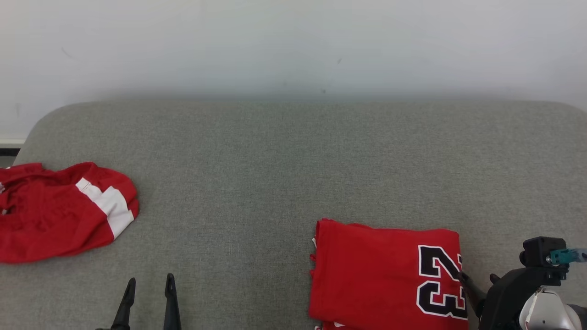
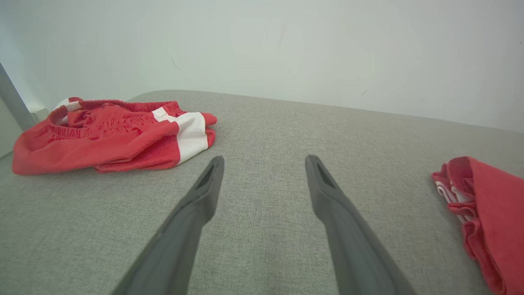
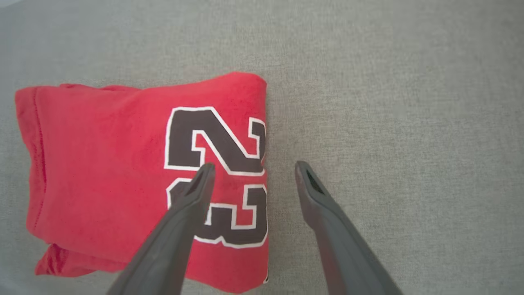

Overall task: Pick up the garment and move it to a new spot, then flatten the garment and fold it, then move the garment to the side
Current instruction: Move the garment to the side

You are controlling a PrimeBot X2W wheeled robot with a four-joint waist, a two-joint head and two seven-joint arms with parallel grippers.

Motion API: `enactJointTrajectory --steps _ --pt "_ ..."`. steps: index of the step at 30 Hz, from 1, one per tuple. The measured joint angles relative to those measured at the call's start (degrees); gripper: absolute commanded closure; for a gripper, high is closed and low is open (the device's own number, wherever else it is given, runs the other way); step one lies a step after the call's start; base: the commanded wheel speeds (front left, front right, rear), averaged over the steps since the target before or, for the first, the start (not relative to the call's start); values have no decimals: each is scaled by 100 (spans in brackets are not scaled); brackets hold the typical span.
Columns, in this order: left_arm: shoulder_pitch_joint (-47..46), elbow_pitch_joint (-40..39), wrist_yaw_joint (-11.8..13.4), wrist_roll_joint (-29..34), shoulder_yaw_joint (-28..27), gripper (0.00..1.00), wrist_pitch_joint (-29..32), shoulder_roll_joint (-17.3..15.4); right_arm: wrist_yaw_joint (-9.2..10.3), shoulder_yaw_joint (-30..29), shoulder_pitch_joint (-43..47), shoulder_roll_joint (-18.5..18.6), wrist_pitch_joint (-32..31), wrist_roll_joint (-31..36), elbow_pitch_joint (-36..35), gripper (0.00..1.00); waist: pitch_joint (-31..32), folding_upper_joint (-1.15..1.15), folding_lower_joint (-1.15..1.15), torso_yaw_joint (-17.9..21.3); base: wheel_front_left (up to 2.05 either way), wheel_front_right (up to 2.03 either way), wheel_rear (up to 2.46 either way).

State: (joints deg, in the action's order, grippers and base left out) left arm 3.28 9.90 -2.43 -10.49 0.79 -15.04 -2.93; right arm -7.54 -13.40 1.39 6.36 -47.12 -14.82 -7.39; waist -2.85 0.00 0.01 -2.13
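Observation:
A folded red jersey [image 1: 385,270] with a black "23" lies on the grey surface at the lower right; its number side [image 3: 135,172] faces up and its layered edge [image 2: 483,205] is at the right of the left wrist view. My right gripper [image 1: 477,279] hovers open above the jersey's right edge, one finger [image 3: 196,192] over the number and the other [image 3: 315,192] over bare fabric beside it. Low at the left, my left gripper [image 1: 149,286] stands open over bare surface [image 2: 262,164], holding nothing.
A crumpled pair of red shorts with a white stripe [image 1: 64,211] lies at the left edge of the grey padded surface [image 1: 293,160], also in the left wrist view [image 2: 110,135]. A pale wall [image 1: 293,46] stands behind.

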Motion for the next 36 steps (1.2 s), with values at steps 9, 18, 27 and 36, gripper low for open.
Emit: enactJointTrajectory --steps 9,18,27,36 --pt "-120 -74 -1 -1 35 0 0 0 0 -163 -7 -145 -211 123 398 0 -337 0 0 -230 0 0 0" --pt "-170 -138 -2 15 51 0 0 1 -1 -49 -283 -88 -215 254 1017 0 -505 0 0 -307 0 0 0" --pt "-379 -241 -13 64 131 0 -1 1 -9 573 -1196 536 -20 527 1777 100 -756 0 -1 -206 0 0 0" --pt "-786 -698 -164 347 142 0 0 0 -2 1656 -2601 1622 212 445 2161 100 -1133 1 0 263 0 0 0"
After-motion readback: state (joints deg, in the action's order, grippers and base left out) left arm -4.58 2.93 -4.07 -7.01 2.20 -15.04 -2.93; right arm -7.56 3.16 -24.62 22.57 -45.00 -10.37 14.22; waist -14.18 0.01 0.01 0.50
